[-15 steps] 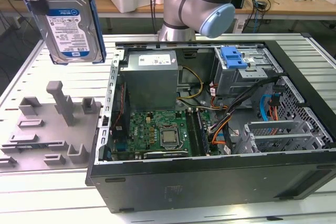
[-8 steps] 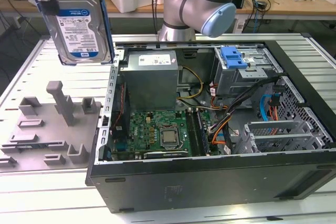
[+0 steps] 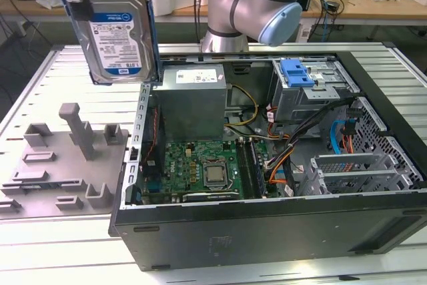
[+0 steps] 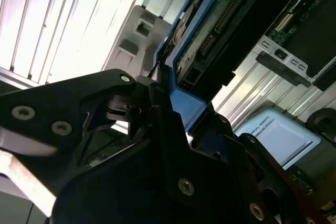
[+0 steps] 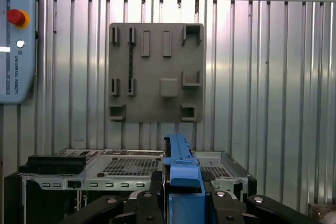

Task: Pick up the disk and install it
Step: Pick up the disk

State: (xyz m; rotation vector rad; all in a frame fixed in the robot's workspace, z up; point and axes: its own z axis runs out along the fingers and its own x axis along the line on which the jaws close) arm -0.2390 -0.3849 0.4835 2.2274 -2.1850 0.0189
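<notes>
Over the table (image 3: 40,78), the edge-cropped end effector (image 3: 79,1) clamps the disk (image 3: 115,31).

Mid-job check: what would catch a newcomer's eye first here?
The disk, held aloft in the gripper at the exterior view's upper left, above the grey fixture plate. Then the open computer case across the middle and right, with a blue latch atop its drive bay.

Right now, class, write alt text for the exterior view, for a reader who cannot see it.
The gripper holds the disk upright in the air at the exterior view's left. Below, a grey fixture lies on the table beside an open case, with the arm behind it.
</notes>
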